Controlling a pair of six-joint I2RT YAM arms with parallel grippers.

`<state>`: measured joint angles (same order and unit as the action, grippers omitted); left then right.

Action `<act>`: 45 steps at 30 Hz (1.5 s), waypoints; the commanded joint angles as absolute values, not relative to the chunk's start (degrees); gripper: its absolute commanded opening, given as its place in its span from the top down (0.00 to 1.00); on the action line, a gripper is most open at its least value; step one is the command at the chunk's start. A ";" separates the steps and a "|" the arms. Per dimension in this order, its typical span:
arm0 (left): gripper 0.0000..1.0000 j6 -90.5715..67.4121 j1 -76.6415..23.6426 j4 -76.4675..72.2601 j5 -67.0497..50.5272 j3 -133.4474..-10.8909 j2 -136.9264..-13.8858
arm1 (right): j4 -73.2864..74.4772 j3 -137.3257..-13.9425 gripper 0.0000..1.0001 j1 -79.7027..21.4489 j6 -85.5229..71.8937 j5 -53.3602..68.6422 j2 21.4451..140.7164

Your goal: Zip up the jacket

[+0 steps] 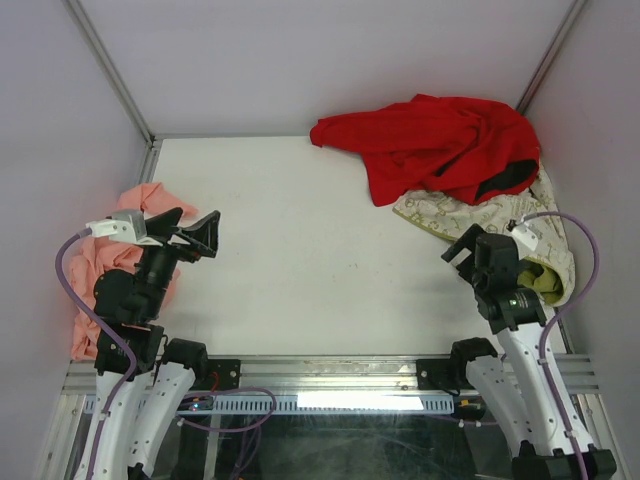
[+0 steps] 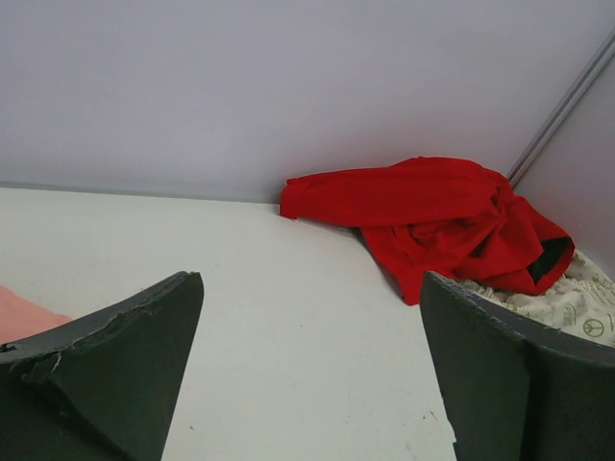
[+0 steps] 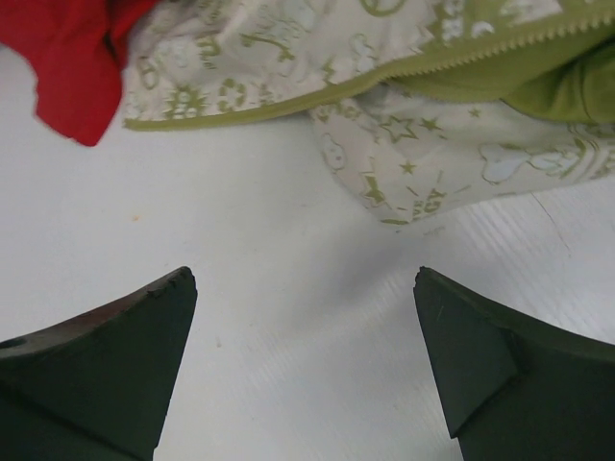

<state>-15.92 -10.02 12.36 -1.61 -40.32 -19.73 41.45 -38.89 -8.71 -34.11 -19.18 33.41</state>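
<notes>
Right wrist view: we judge the jacket (image 3: 240,58) soft, light; take its zipper edge (image 3: 500,48). Left gripper (image 2: 310,280) and right gripper (image 3: 304,276) both gape, empty.

Bright, even, diffuse light across 3 views. Soft faint shadow under crumpled red fabric garment (image 1: 440,145). Glare on white slotted strip (image 1: 370,402). Wrist views slightly soft.

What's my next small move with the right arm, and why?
Probably ease the right gripper forward onto the near edge of the jacket. Its jaws stand open over bare table just short of the fabric, and the red garment overlaps the jacket, so it likely needs pulling clear first.
</notes>
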 commanded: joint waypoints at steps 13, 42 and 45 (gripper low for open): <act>0.01 -15.99 -11.34 10.56 -1.58 -40.25 -20.24 | 12.06 -24.41 0.01 12.09 -54.33 -21.17 50.21; 0.01 -16.85 -11.36 9.72 -4.98 -40.00 -20.86 | 12.73 -24.18 1.00 -5.54 -52.16 -5.49 44.26; 0.01 -16.84 -11.34 9.50 -6.18 -39.95 -21.03 | 12.30 -27.67 1.00 -17.33 -53.80 -9.09 45.88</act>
